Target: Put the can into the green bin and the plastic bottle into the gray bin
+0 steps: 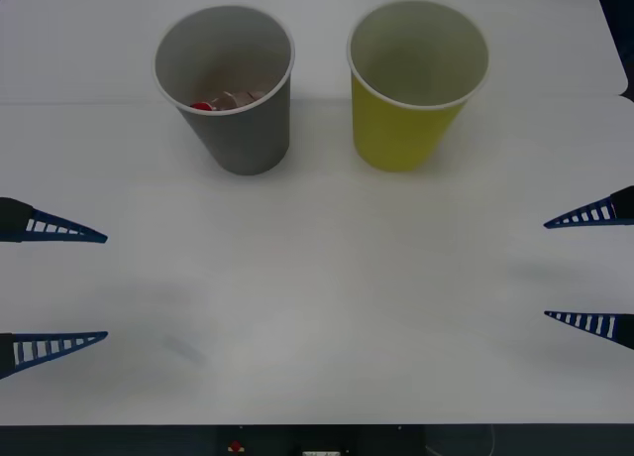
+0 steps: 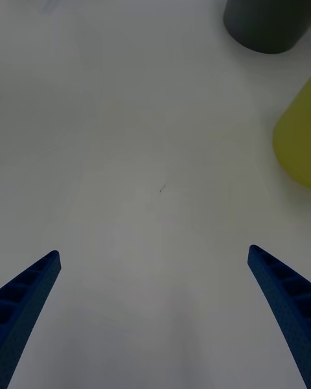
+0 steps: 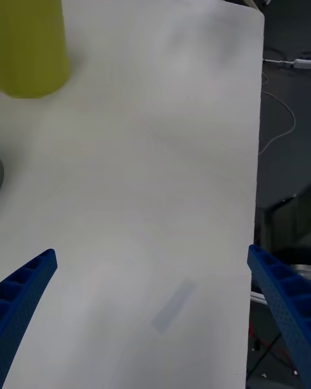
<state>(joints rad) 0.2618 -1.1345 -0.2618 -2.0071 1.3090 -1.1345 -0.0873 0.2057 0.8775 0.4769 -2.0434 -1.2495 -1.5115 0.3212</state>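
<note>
Both hands open at desk (image 1: 317,307) edges.
Plastic bottle (image 1: 226,101) inside gray bin (image 1: 230,84); green bin (image 1: 411,89) at its 3 o'clock. Left hand (image 1: 57,285) at 9, right hand (image 1: 592,270) at 3.

White table (image 1: 327,307), dark floor (image 3: 282,136) with cable (image 3: 280,113) beyond

gray bin (image 1: 243,129): matt paper; green bin (image 1: 401,129): matt paper; table (image 1: 317,307): smooth matt

Left gripper (image 1: 106,285): two blue fingers (image 1: 61,227), long thin tapered wedges, sharp tips, ribbed with pale ladder-like slots along length, black mount at base. Right gripper (image 1: 545,270): same blue slotted wedge fingers (image 1: 584,216), dark base. Wrist views: solid blue inner faces, fine dotted texture.
</note>
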